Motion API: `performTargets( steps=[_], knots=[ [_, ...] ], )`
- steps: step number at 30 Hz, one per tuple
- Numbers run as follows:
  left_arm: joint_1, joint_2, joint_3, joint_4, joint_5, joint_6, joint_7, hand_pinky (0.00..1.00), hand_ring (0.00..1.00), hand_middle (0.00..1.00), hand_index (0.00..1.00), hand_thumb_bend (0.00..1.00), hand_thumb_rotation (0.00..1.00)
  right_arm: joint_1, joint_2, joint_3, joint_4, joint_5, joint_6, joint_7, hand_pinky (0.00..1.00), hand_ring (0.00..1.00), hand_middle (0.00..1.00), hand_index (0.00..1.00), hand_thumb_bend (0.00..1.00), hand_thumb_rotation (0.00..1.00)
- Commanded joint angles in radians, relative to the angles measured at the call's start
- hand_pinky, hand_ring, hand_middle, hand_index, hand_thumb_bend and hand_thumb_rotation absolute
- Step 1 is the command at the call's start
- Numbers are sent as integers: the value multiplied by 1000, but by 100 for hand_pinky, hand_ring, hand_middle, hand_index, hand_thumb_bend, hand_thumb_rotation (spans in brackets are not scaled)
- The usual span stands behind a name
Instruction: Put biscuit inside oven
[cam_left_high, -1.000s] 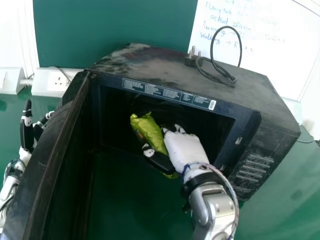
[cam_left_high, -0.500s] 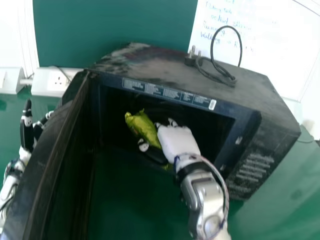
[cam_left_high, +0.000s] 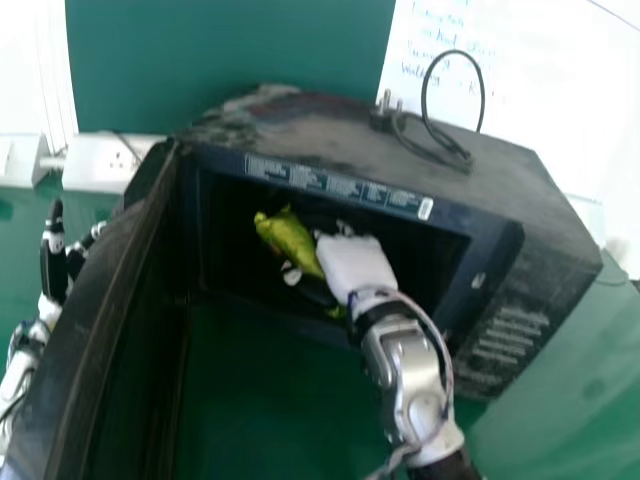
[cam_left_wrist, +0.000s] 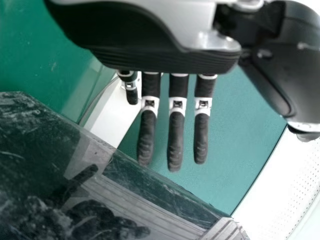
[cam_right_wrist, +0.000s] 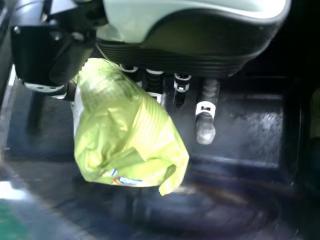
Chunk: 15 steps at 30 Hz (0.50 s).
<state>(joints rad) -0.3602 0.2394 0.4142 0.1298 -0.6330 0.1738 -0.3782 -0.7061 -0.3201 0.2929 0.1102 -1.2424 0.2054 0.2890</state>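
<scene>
The right hand (cam_left_high: 356, 266) reaches through the front opening of the black oven (cam_left_high: 330, 130), inside the cavity. Its thumb and fingers hold the yellow-green biscuit packet (cam_left_high: 288, 243), which lies on the thumb side of the palm. In the right wrist view the packet (cam_right_wrist: 130, 135) is pinched between the thumb and fingers of the right hand (cam_right_wrist: 190, 50), above the dark oven floor. Beyond the opened oven door (cam_left_high: 100, 320), the left hand (cam_left_high: 53, 262) stays at the far left with straight fingers; the left wrist view shows the left hand (cam_left_wrist: 176, 130) beside the door's glass.
A black cable with a plug (cam_left_high: 440, 150) lies on the oven top. White socket boxes (cam_left_high: 105, 162) stand behind at the left. The oven stands on a green table (cam_left_high: 560, 400), and the swung-out door rises between the two arms.
The right hand has moved deeper into the oven and a little left, carrying the packet with it. The left hand has kept still.
</scene>
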Motion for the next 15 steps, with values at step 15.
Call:
performTargets(
  steps=[15],
  knots=[
    [15, -7, 1, -9, -6, 7, 9, 25, 33, 41, 49, 52, 7, -167, -43, 54, 277, 86, 11, -179, 12, 19, 47, 49, 53, 0]
  ],
)
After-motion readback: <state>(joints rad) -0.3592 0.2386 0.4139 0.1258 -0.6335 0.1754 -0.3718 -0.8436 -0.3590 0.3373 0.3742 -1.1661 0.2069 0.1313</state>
